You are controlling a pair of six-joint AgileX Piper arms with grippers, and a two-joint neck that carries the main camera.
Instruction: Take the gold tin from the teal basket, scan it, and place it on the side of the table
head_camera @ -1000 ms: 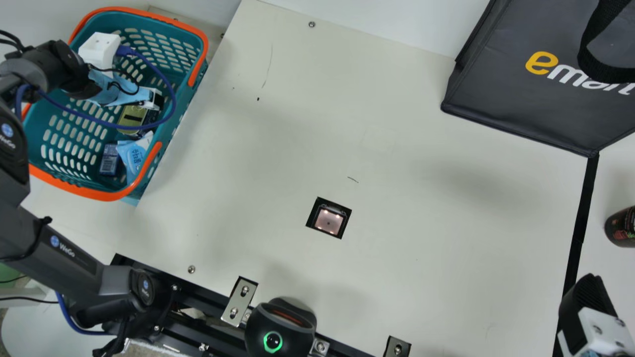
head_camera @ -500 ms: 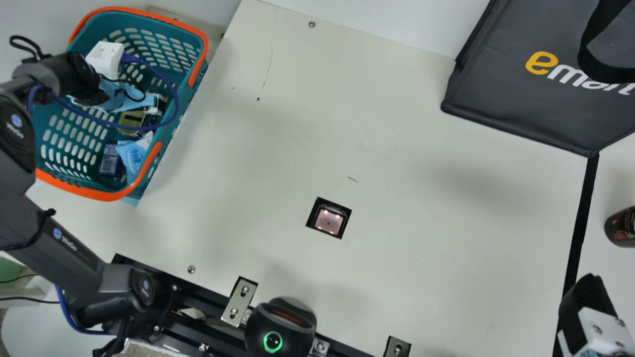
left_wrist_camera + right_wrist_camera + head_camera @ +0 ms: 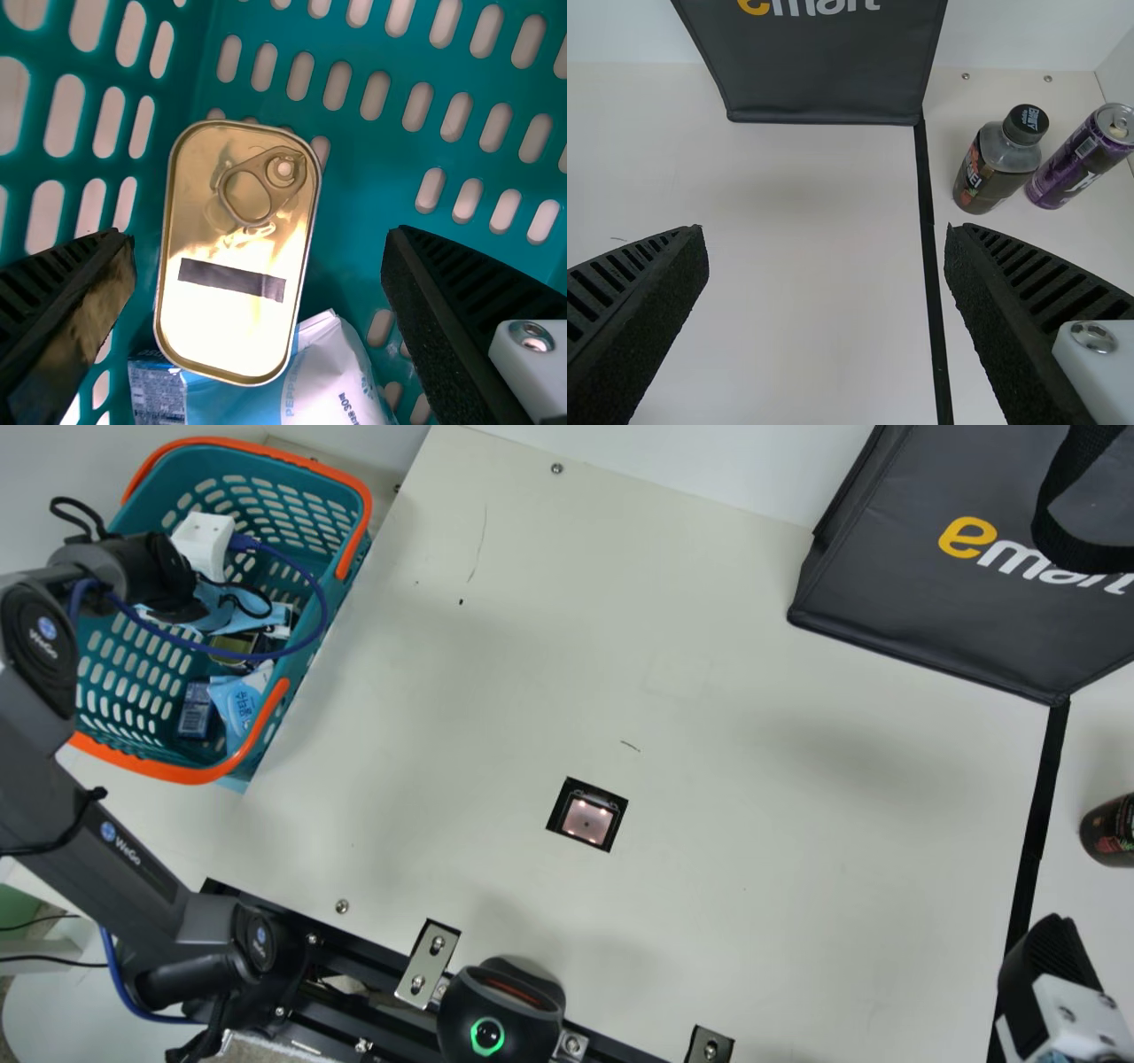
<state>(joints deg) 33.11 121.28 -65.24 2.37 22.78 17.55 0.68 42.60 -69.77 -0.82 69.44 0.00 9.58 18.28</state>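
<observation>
My left gripper (image 3: 235,607) is down inside the teal basket (image 3: 133,657) at the main view's left, and the gold tin (image 3: 232,648) lies in the basket, partly hidden beside it. In the left wrist view the gold tin (image 3: 237,266), with a ring pull and a dark strip, lies between the spread fingers of my left gripper (image 3: 259,261), untouched. At the lower right edge of the main view stands my right gripper (image 3: 1050,974); in the right wrist view the fingers of my right gripper (image 3: 827,261) are wide apart with nothing between them.
Blue-and-white packets (image 3: 237,700) and a small dark blue box (image 3: 196,710) share the basket. A scanner window (image 3: 587,819) is set in the table (image 3: 753,797). A black bag (image 3: 957,593) stands at the back right; a bottle (image 3: 997,159) and a purple can (image 3: 1085,158) stand beyond the black strip.
My left arm has moved down into the basket, covering more of the gold tin. The right arm has kept still.
</observation>
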